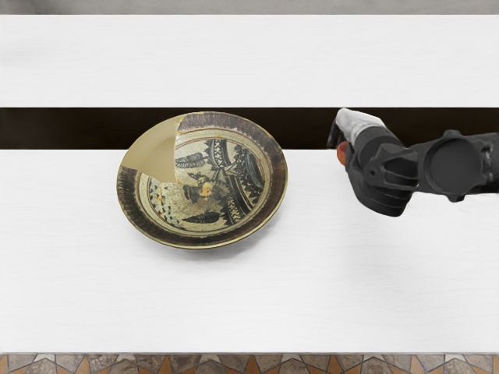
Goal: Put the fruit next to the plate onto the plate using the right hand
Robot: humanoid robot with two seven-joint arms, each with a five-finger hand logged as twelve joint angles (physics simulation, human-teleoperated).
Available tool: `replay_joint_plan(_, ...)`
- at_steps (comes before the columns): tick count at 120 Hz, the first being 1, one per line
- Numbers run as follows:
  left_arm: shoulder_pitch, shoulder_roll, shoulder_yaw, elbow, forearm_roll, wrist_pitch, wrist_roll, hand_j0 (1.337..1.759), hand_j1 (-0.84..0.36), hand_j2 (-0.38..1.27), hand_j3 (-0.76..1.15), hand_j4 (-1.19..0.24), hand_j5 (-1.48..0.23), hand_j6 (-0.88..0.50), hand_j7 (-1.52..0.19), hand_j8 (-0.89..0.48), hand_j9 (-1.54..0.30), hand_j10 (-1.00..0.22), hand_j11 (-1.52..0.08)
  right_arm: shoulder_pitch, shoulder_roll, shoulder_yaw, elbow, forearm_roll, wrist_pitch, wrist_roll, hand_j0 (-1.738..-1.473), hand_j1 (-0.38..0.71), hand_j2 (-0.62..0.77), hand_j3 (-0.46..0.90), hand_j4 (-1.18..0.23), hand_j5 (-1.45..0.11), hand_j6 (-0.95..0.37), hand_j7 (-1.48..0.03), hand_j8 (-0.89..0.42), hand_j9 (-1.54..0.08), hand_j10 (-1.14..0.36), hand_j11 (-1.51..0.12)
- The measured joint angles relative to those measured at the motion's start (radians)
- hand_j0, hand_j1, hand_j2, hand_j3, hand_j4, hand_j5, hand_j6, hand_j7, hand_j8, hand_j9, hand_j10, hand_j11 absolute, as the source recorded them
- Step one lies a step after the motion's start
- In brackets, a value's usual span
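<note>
- Plate [269, 148]: round, shallow, dark-rimmed, with painted figures inside and a plain tan patch at upper left; sits upright.
- Fruit [341, 153]: orange-red, mostly hidden, off the plate to its right.

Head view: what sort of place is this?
Probably a bare simulated tabletop workcell rather than a lived-in room: a plain white table, a single decorated plate on it, and the robot's dark right hand at the plate's right.
</note>
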Motion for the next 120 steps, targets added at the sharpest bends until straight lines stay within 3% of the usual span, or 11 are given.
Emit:
replay_joint_plan(33,0.0,0.0,0.0,0.0,0.0,0.0,0.0,1.658,0.35,0.0,0.0,0.0,0.0,0.0,0.0,0.0,0.0,0.0,0.0,0.114,0.109,-0.001,0.005,0.127,0.005,0.002,-1.655,0.15,0.13,0.0,-0.66,-0.97,-0.66,-0.91,-0.47,-0.96,-0.63,-0.96)
replay_joint_plan(70,0.0,0.0,0.0,0.0,0.0,0.0,0.0,1.658,0.35,0.0,0.0,0.0,0.0,0.0,0.0,0.0,0.0,0.0,0.0,0.23,0.226,0.001,0.007,0.242,0.007,0.004,-1.657,0.19,0.21,0.0,-0.67,-1.02,-0.64,-0.94,-0.46,-1.01,-0.61,-1.02)
replay_joint_plan(83,0.0,0.0,0.0,0.0,0.0,0.0,0.0,1.658,0.35,0.0,0.0,0.0,0.0,0.0,0.0,0.0,0.0,0.0,0.0,0.257,0.254,0.004,0.006,0.261,0.012,0.004,-1.657,0.21,0.3,0.0,-0.68,-1.04,-0.63,-0.95,-0.46,-1.03,-0.6,-1.04)
replay_joint_plan(120,0.0,0.0,0.0,0.0,0.0,0.0,0.0,1.658,0.35,0.0,0.0,0.0,0.0,0.0,0.0,0.0,0.0,0.0,0.0,0.3,0.27,0.045,0.0,0.304,0.014,0.003,-1.655,0.21,0.29,0.0,-0.71,-1.06,-0.62,-0.99,-0.45,-1.05,-0.59,-1.08)
